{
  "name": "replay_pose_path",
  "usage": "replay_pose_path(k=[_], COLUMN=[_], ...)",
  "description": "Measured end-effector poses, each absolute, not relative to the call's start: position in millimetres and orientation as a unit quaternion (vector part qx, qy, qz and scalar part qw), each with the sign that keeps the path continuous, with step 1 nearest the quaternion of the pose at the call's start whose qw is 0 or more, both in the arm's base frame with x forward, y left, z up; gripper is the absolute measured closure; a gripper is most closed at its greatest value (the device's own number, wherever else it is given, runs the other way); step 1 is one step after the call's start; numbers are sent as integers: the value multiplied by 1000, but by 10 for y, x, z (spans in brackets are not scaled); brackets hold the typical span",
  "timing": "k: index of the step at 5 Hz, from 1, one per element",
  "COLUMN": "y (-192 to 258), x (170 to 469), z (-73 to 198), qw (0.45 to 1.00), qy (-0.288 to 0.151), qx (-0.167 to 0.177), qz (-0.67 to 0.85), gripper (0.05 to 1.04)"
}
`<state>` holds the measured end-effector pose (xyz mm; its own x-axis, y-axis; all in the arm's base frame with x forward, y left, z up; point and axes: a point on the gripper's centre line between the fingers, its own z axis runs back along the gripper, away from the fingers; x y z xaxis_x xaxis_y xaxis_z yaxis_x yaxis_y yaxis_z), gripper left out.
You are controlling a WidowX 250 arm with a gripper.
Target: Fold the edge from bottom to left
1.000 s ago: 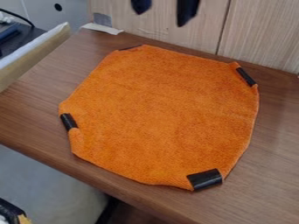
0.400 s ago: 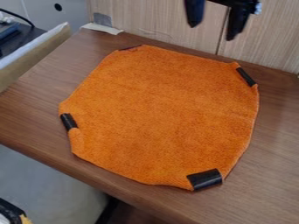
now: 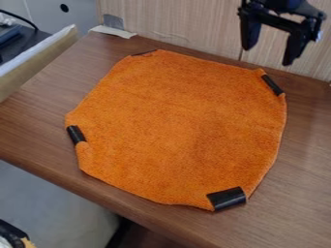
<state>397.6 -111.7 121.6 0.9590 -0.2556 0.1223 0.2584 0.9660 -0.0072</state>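
At upper right, jaws spread, pointing down; orange cloth [image 3: 174, 126] on wooden table [image 3: 307, 160].

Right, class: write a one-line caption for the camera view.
An open gripper hangs near an orange cloth spread on a brown table.

Looks like a robotics lab or office corner here
A black robot gripper [image 3: 267, 56], jaws apart, hangs above the far right of the tabletop [image 3: 45, 104]; pale wood panelling [image 3: 181, 22] stands behind it, a cable [image 3: 22, 19] beyond its left.
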Motion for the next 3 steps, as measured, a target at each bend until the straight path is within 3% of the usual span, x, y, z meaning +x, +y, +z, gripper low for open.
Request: replay_pose_path(k=[3], y=[-1291], x=[4335], z=[536], qw=[993], qy=[-38], qx=[-8], qz=[-109], gripper=[85])
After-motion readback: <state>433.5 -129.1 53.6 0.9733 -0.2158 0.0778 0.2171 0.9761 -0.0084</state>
